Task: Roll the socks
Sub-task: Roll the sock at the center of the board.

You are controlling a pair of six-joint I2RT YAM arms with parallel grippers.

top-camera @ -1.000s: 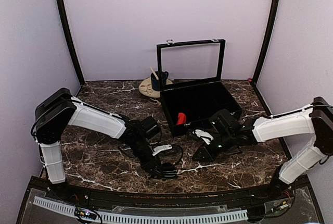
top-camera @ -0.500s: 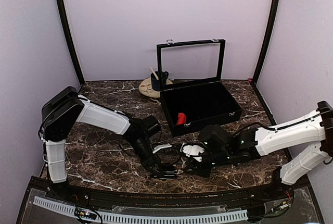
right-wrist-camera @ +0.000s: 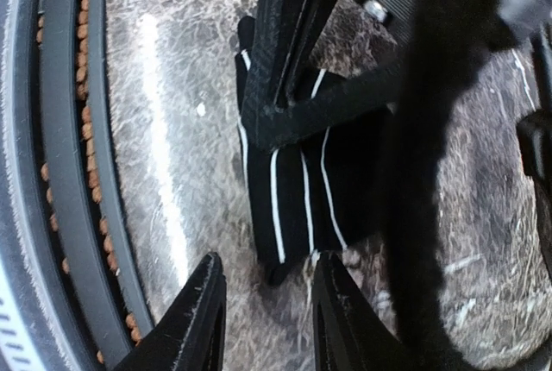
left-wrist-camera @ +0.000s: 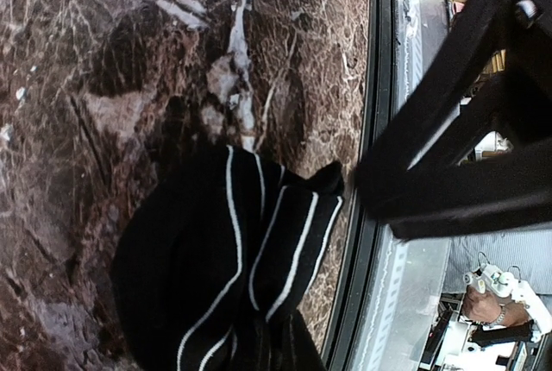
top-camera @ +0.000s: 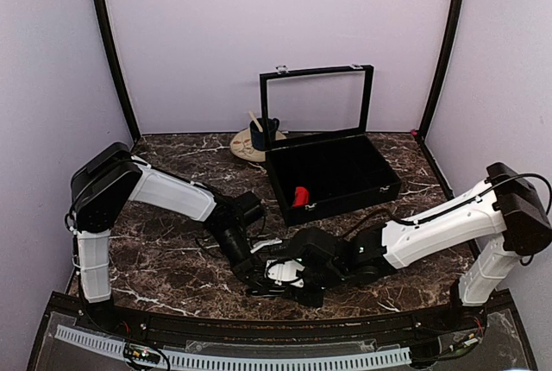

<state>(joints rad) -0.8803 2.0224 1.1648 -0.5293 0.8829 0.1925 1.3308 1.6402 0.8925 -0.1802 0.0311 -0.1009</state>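
Now the right claw (right-wrist-camera: 266, 259) had swung across from the black box (top-camera: 354, 197), spread and empty, to the black striped sock (left-wrist-camera: 224, 250) at the counter's (top-camera: 172, 250) near edge, its other end pinched in the clenched left claw (top-camera: 266, 282); rolling could begin, while a red sock (top-camera: 299, 196) lay in that box

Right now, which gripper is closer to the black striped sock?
Left. The left gripper is shut on the black striped sock; the right gripper hangs open just off its end.

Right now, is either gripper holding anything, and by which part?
The left gripper is shut on the black striped sock, pinching bunched fabric near one end. The right gripper is open and holds nothing.
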